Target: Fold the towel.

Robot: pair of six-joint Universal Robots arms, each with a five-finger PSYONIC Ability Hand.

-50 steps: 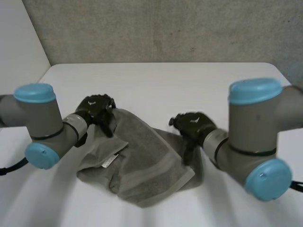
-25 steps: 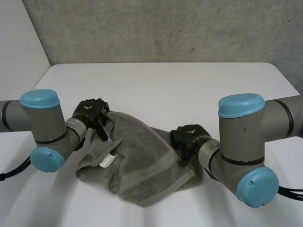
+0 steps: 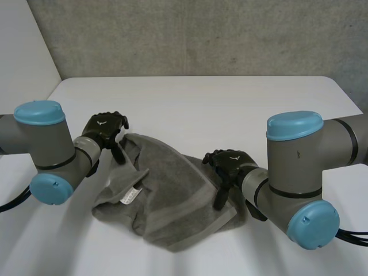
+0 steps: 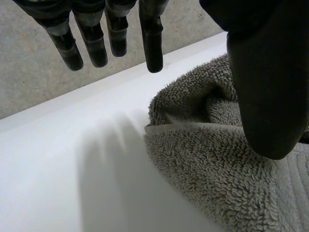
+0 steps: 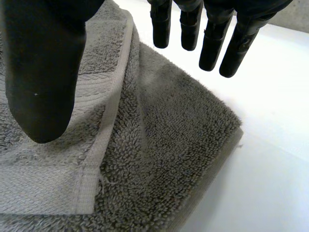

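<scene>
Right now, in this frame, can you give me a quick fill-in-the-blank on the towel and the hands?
The towel is ____ in colour. It lies crumpled on a ____ table. The left hand and the right hand are both ____, gripping nothing.
Missing words: grey; white; open.

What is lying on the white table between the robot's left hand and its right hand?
In the head view, the crumpled grey terry towel lies between the left hand and the right hand.
</scene>
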